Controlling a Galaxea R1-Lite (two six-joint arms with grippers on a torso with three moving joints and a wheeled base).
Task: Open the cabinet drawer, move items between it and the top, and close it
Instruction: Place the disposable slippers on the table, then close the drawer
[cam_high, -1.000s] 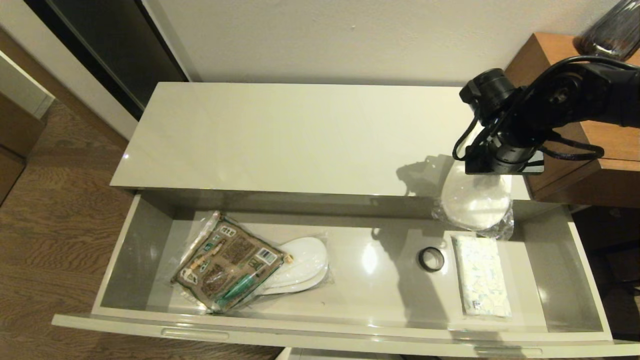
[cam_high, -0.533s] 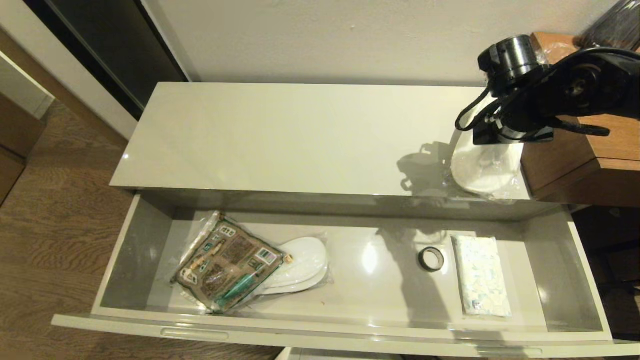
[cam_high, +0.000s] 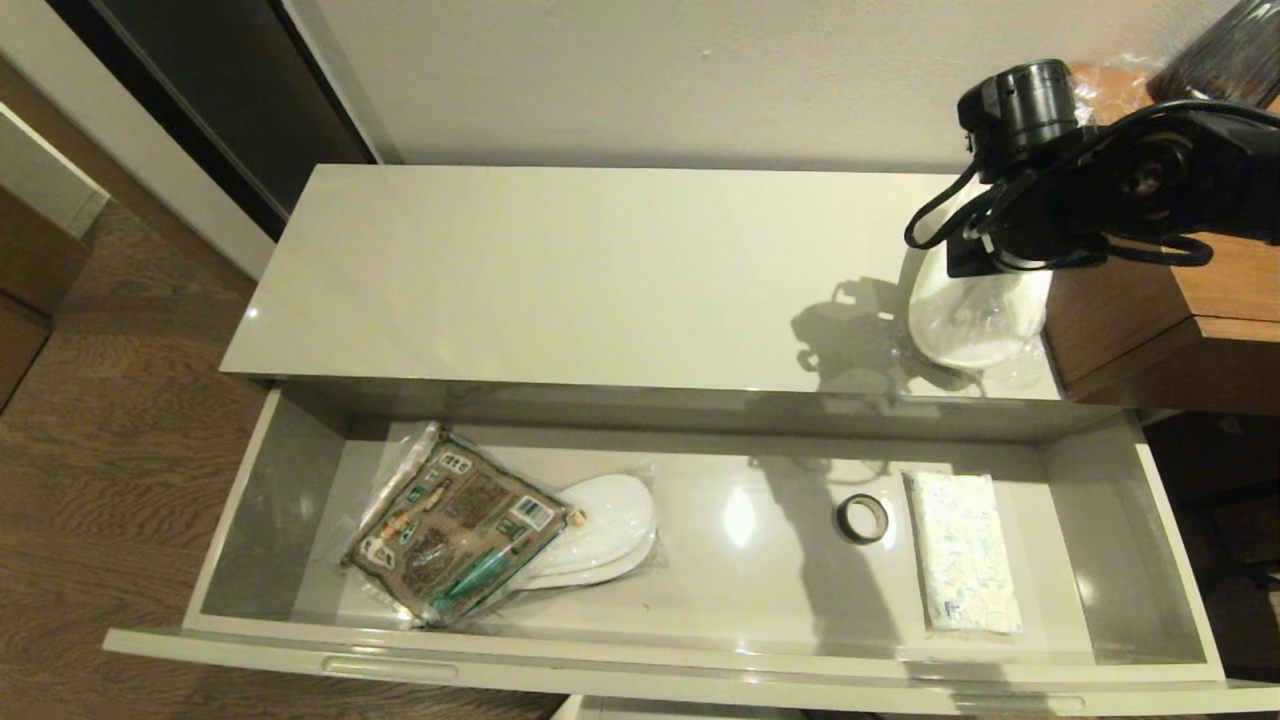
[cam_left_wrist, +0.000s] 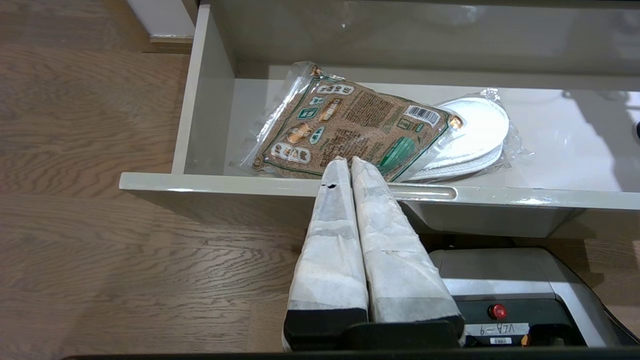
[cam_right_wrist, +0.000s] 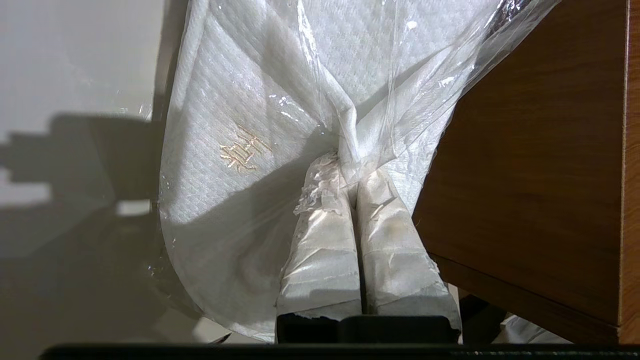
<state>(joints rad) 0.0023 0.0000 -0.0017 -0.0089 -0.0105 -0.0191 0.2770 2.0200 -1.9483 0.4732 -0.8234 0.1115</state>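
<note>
The cabinet drawer (cam_high: 230, 520) stands pulled out below the glossy off-white top (cam_high: 560, 270). My right gripper (cam_right_wrist: 352, 172) is shut on a wrapped white slipper pair (cam_high: 965, 320), pinching its plastic and fabric (cam_right_wrist: 240, 130); the pair rests on the top's right end against the brown wooden unit (cam_high: 1130, 320). Inside the drawer lie the brown-and-green packet (cam_high: 455, 525), partly over another wrapped slipper pair (cam_high: 605, 530), and the black tape roll (cam_high: 862, 518). My left gripper (cam_left_wrist: 345, 162) is shut and empty, parked in front of the drawer's front edge (cam_left_wrist: 200, 181).
A flat white printed pack (cam_high: 962, 565) lies at the drawer's right end. A slot handle (cam_left_wrist: 425, 191) shows on the drawer front. A dark glass vase (cam_high: 1225, 50) stands on the wooden unit. Wood floor (cam_high: 110, 420) lies to the left.
My right arm has lifted the slipper pair from over the drawer's back right corner up and back onto the right end of the top. The left arm has not moved.
</note>
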